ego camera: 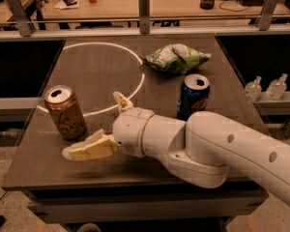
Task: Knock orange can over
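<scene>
The orange can (65,111) stands upright on the dark table (34,170) at the left, with dark script on its side and a silver top. My gripper (95,124) is open, just right of the can. One cream finger (89,148) lies low in front of the can's base, nearly touching it. The other finger (122,101) points back behind it. The white arm (222,151) reaches in from the lower right.
A blue Pepsi can (193,96) stands upright right of centre, just behind my arm. A green crumpled chip bag (176,58) lies at the back. A white ring (104,76) is marked on the table. Two small bottles (266,88) stand on a ledge at right.
</scene>
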You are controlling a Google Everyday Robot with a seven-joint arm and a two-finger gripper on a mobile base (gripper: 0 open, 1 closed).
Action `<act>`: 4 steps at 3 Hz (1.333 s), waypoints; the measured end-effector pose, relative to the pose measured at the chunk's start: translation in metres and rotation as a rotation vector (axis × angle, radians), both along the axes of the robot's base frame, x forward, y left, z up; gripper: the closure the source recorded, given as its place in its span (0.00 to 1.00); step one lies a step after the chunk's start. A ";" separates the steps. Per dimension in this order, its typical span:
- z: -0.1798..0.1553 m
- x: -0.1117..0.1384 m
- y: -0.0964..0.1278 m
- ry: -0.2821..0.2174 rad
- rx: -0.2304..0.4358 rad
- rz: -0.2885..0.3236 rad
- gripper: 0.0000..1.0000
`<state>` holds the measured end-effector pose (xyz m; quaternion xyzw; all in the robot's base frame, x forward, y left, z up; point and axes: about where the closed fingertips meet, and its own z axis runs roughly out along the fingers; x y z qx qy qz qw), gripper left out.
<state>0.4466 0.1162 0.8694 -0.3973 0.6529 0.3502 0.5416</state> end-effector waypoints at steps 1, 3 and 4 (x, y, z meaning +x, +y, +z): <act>0.002 0.007 0.017 -0.023 0.019 0.014 0.00; 0.007 0.014 0.050 -0.049 0.049 0.069 0.00; 0.008 0.014 0.065 -0.056 0.062 0.097 0.00</act>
